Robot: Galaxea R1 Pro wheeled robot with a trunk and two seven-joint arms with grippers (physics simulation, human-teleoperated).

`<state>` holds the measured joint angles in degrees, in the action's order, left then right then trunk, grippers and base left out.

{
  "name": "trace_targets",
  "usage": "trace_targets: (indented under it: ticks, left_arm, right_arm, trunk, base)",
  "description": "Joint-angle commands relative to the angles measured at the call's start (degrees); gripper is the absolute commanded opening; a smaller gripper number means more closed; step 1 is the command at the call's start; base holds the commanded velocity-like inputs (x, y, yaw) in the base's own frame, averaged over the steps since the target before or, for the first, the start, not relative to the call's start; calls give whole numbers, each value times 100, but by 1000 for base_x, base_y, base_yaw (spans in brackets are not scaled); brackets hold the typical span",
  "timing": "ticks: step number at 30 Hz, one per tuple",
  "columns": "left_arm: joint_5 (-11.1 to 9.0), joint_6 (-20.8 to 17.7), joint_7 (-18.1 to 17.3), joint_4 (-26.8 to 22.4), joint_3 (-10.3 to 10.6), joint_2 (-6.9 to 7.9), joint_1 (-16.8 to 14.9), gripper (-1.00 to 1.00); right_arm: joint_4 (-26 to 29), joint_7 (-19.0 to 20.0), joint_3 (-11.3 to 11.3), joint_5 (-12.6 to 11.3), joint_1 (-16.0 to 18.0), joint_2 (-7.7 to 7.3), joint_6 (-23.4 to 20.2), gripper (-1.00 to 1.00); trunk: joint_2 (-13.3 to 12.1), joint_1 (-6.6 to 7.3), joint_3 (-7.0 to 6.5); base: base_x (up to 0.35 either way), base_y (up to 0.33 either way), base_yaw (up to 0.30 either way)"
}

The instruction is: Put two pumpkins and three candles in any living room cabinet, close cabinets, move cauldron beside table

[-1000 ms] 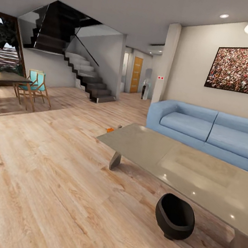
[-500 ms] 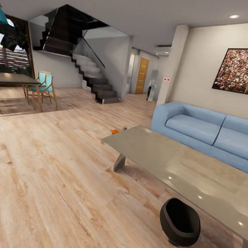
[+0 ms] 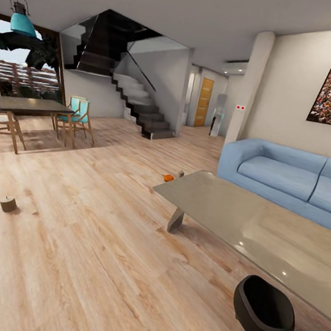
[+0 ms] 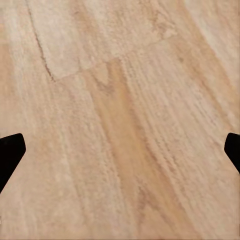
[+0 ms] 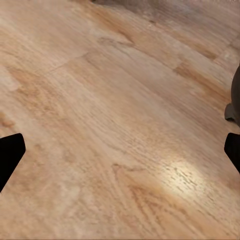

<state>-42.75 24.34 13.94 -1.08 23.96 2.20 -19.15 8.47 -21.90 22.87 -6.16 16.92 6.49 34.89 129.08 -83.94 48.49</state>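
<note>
Pumpkin, small, bright orange: in the head view it lies on the pale wood plank floor just beyond the far corner of the low grey glossy table. A stubby beige candle stands on open floor well apart, to the left. The black round cauldron sits just beside the table's near edge.

Left wrist view: left gripper, fingers wide apart, empty, over bare floor.

Right wrist view: right gripper, fingers apart, empty.

Judgement: cauldron placement appears done; pumpkin and candle remain uncollected.
</note>
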Motion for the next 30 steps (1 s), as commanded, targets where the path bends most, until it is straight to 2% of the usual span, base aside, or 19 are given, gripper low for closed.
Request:
trace_targets:
  ticks: [1,30]
  left_arm:
    - [-11,1,38,-6,54,-5,-1,100]
    - [-5,-22,38,-6,56,-6,-1,100]
  right_arm:
    - [-22,-16,51,-53,4,1,222,100]
    - [-39,-16,60,-17,4,1,334,100]
  trunk:
    - [2,1,2]
    - [2,1,-71]
  base:
    - [0,0,240]
    - [0,0,268]
